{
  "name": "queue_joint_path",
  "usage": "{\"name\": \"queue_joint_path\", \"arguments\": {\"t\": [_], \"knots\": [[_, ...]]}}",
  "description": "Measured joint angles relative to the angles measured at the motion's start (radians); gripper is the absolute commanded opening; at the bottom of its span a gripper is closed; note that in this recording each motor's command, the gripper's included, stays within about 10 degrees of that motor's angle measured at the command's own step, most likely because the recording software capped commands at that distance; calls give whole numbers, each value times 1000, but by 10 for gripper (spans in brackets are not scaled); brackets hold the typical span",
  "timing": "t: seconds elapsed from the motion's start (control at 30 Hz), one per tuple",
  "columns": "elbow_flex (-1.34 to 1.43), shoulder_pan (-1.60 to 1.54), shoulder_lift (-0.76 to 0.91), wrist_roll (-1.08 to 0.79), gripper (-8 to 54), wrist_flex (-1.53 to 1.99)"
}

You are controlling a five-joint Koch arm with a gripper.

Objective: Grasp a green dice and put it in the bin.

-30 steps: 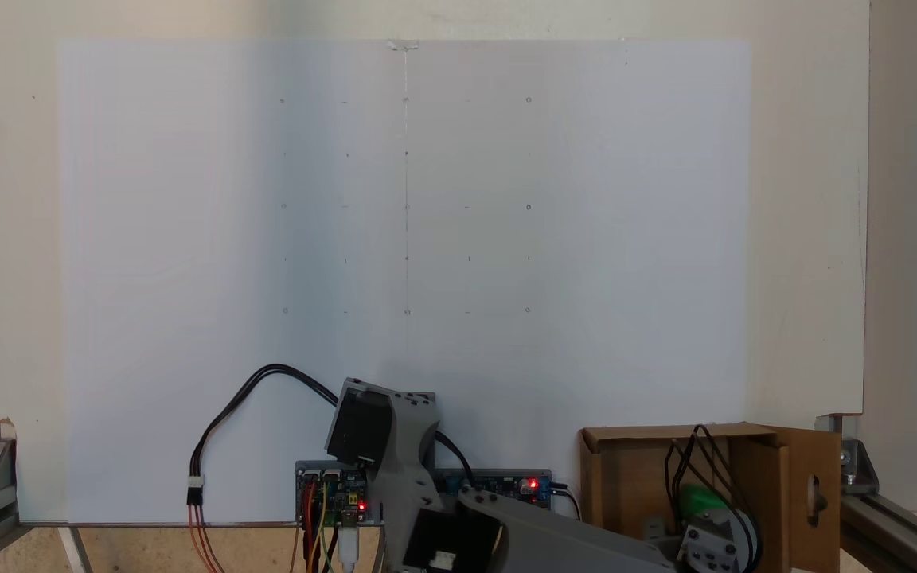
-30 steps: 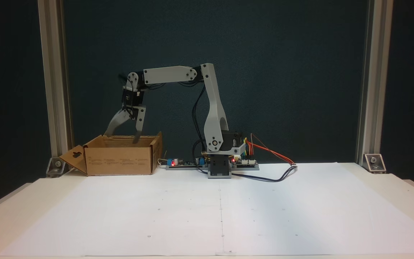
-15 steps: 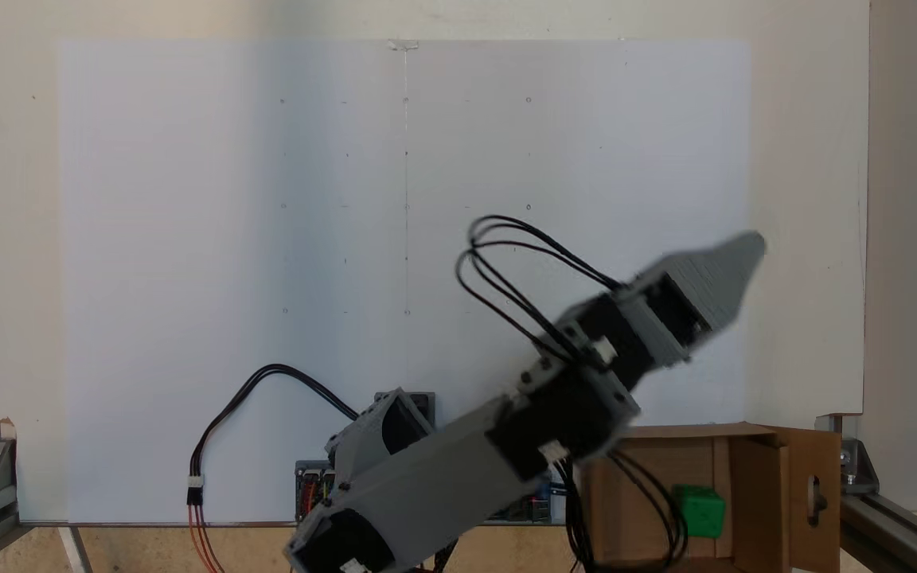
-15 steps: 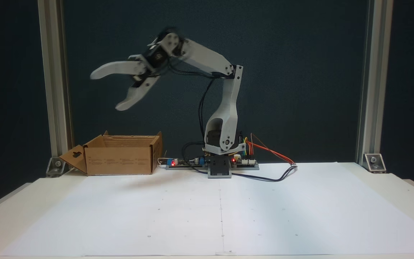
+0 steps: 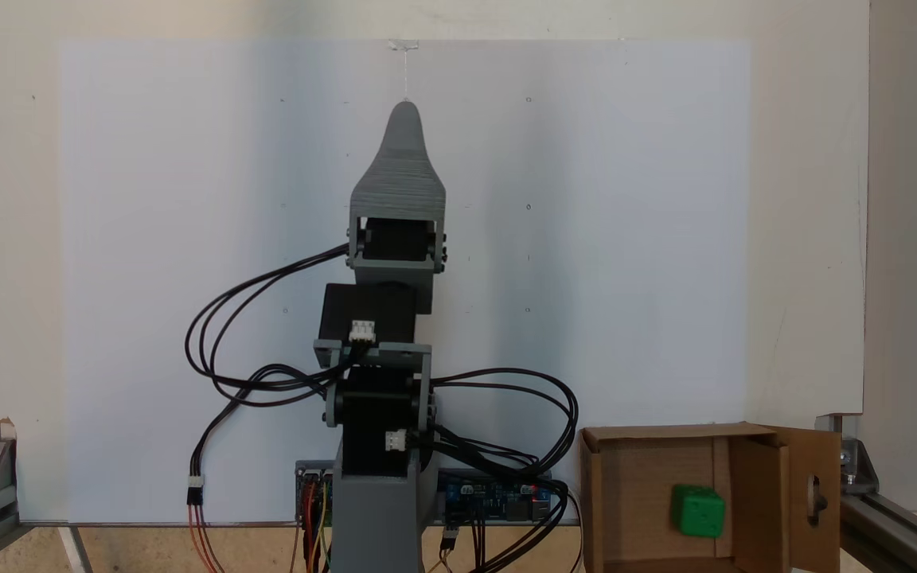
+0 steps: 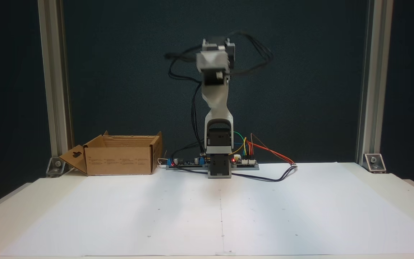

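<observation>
The green dice lies on the floor of the bin, a brown cardboard box with a slotted flap on its right side. In a fixed view from the front the bin stands left of the arm's base, and its walls hide the dice. The gripper points straight up the frame over the middle of the white sheet, far from the bin. From above, one grey jaw covers the other. From the front the gripper is raised high, faces the camera and is blurred. Nothing shows between the jaws.
A white paper sheet with small dot marks covers the table. Circuit boards with coloured wires sit at the arm's base, and black cables loop out to the sides. Aluminium posts stand at the back corners.
The arm rose from the bin and swung across to the middle of the sheet. The green dice stayed behind, lying in the bin.
</observation>
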Motion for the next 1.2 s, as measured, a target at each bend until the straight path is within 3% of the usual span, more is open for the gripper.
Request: {"name": "queue_joint_path", "arguments": {"t": [0.2, 0.57, 1.2], "knots": [[319, -2, 130, 0, 454, -249], [897, 46, 143, 0, 442, -707], [1173, 46, 143, 0, 440, -1466]]}}
